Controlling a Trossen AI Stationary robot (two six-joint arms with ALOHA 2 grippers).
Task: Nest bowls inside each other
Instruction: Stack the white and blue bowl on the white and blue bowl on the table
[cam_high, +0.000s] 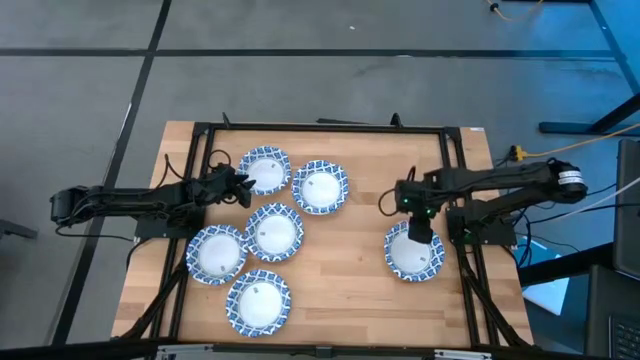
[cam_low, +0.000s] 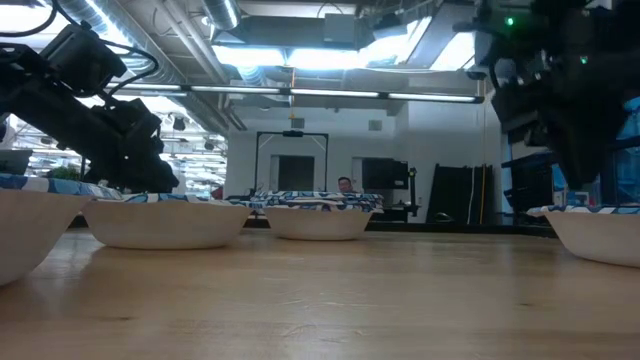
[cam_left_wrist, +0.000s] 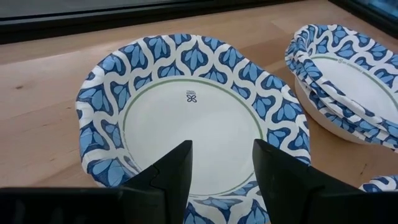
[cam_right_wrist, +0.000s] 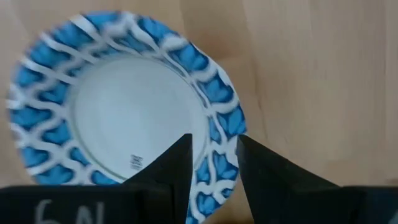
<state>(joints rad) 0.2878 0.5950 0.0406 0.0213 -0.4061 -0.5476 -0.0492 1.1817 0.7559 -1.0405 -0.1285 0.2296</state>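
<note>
While both grippers gape, the right gripper (cam_high: 419, 238) hides part of its bowl (cam_high: 412, 256).

6 round bowls (cam_high: 275, 231) with white centres and blue patterned rims sit upright on the table: 5 clustered toward the left edge, 1 (cam_high: 413, 252) near the right edge.

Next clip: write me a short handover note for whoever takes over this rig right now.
Left gripper: open, at the edge of the rearmost bowl.
Right gripper: open, over the lone right bowl.
Bowls: five spots in the left cluster, one on the right. The rightmost bowl of the left cluster already looks stacked.
Done: some nesting at most.
Left: gather everything into one stack.
</note>
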